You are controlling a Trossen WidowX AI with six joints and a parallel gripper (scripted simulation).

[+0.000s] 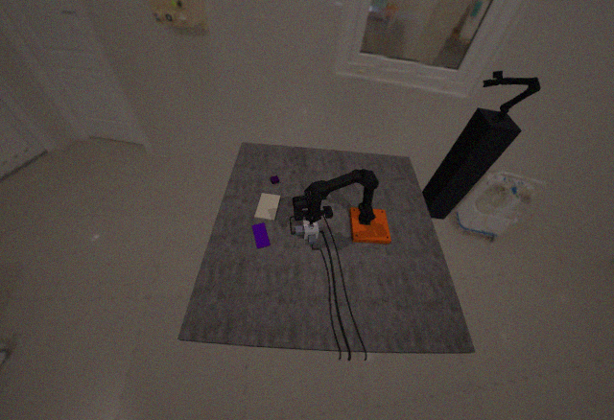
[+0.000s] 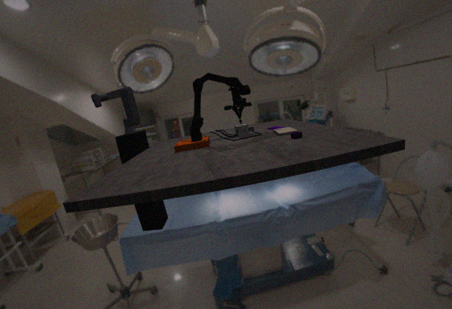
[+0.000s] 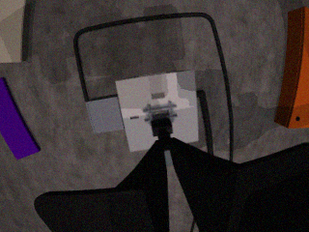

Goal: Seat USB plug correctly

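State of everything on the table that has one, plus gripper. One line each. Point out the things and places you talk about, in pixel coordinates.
gripper (image 2: 240, 118) (image 3: 165, 145): shut on the USB plug
USB plug (image 3: 161, 125): above the power cube's top, seating depth unclear
power cube (image 1: 311, 229) (image 2: 241, 130) (image 3: 140, 137): upright, cables around it
grey side block (image 3: 105, 115): against the cube's side
purple slab (image 1: 260, 235) (image 3: 16, 130): lying flat
cream slab (image 1: 268, 206) (image 2: 284, 130) (image 3: 11, 36): lying flat
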